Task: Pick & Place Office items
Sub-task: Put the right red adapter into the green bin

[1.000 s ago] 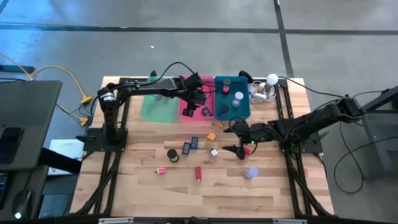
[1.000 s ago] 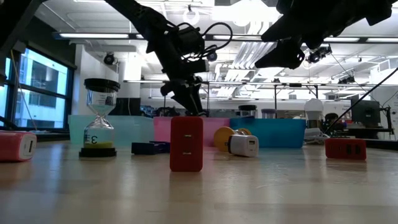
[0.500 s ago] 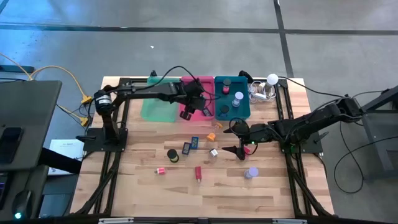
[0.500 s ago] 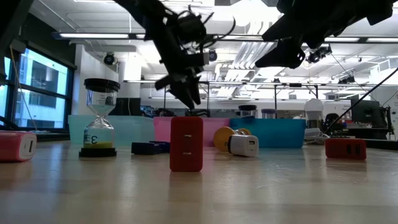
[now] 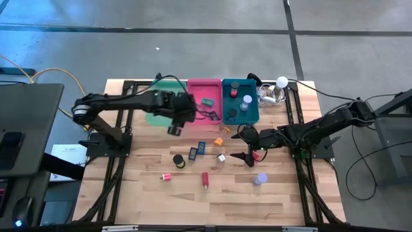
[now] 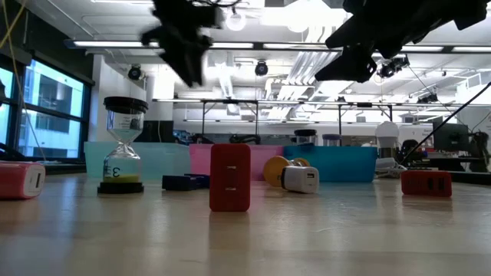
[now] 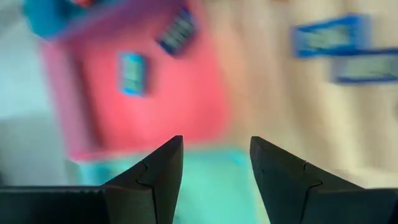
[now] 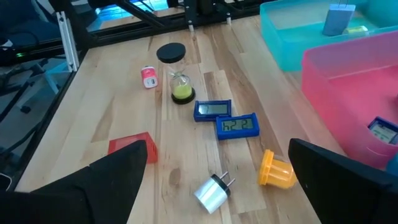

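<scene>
Now the counter (image 5: 270, 200) spreads under me with three trays along its far edge: the green tray (image 5: 154, 115), the pink tray (image 5: 193, 87) beside it, then the teal tray (image 5: 252, 116). Taking the pink tray as my landmark, my left hand (image 5: 174, 129) hangs at its near left corner, over the seam with the green tray, fingers (image 7: 158, 171) apart and empty. My right hand (image 5: 246, 145) hovers off the counter on the near side of the teal tray, spread wide with nothing between. Nearer than the pink tray lie two blue clocks (image 8: 214, 110), an hourglass (image 8: 180, 87), a red block (image 5: 205, 180), an orange piece (image 8: 276, 170) and a white plug (image 8: 211, 191).
</scene>
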{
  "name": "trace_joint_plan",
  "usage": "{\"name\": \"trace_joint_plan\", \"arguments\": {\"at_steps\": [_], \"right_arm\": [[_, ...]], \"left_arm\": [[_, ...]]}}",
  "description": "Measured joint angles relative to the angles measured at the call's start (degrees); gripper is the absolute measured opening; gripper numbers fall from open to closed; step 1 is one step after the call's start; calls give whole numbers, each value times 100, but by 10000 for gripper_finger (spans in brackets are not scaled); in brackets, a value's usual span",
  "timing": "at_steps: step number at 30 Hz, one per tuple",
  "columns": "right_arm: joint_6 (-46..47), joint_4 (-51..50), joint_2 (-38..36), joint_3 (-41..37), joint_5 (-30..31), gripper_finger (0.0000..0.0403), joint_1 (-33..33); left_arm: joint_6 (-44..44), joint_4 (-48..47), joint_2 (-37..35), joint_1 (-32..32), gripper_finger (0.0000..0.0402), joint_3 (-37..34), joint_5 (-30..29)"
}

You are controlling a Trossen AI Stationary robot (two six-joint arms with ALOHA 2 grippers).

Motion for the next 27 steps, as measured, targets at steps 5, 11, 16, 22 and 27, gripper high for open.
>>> {"name": "trace_joint_plan", "arguments": {"at_steps": [5, 11, 16, 22, 27], "right_arm": [[-75, 11, 93, 0, 85, 381, 0], [-149, 94, 337, 0, 279, 381, 0], [-120, 201, 386, 0, 287, 381, 30], [-124, 350, 291, 0, 302, 381, 183], [-124, 348, 284, 0, 438, 381, 264]], "left_arm": [[-1213, -877, -382, -333, 177, -122, 603], [-2067, -1114, -760, -921, 177, -391, 587], [-2440, -1075, -1113, -1408, 177, -640, 487], [-2627, -668, -1739, -1734, 177, -1298, 62], [-2375, 329, -2512, -1748, 177, -2134, 122]]}}
